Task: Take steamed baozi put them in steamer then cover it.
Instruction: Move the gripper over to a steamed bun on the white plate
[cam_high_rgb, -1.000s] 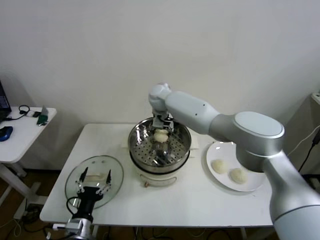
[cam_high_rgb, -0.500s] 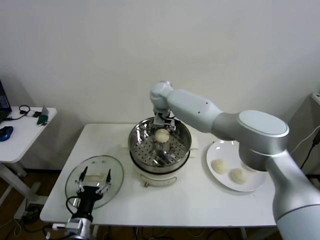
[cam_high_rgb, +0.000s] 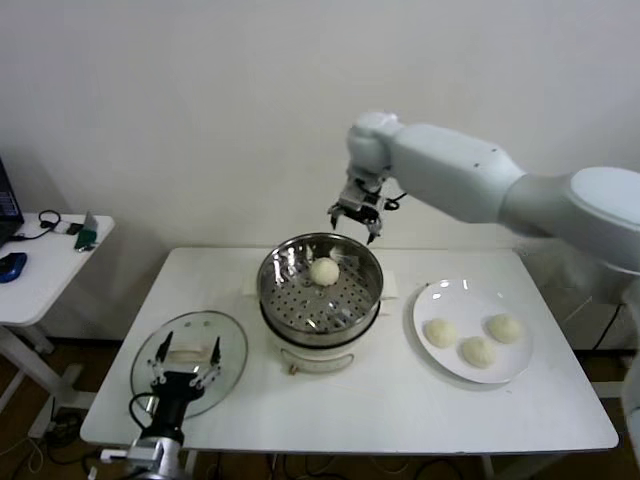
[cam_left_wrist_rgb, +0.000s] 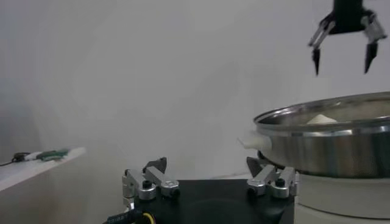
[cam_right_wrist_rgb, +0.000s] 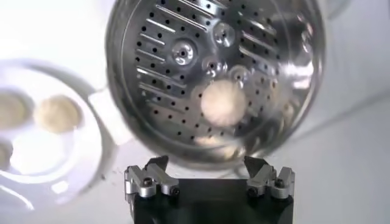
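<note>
Sitting in the steamer (cam_high_rgb: 320, 290) at the tabletop's middle: one bun (cam_high_rgb: 323, 270); waiting on the plate (cam_high_rgb: 512, 366) toward the right edge: three; lying unplaced by the front-left corner under the open left gripper (cam_high_rgb: 185, 366): the lid (cam_high_rgb: 188, 360); hovering above, empty, jaws apart: the right gripper (cam_high_rgb: 356, 219).

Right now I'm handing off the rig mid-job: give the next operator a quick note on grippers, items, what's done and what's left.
Right gripper: open, empty, raised above the far rim of the steamer.
Left gripper: open, empty, parked over the near part of the cover, which lies flat on the table left of the steamer.
Done: one baozi sits on the perforated tray.
Left: three baozi on the white plate, right of the steamer, to move in; then put the cover on.
</note>
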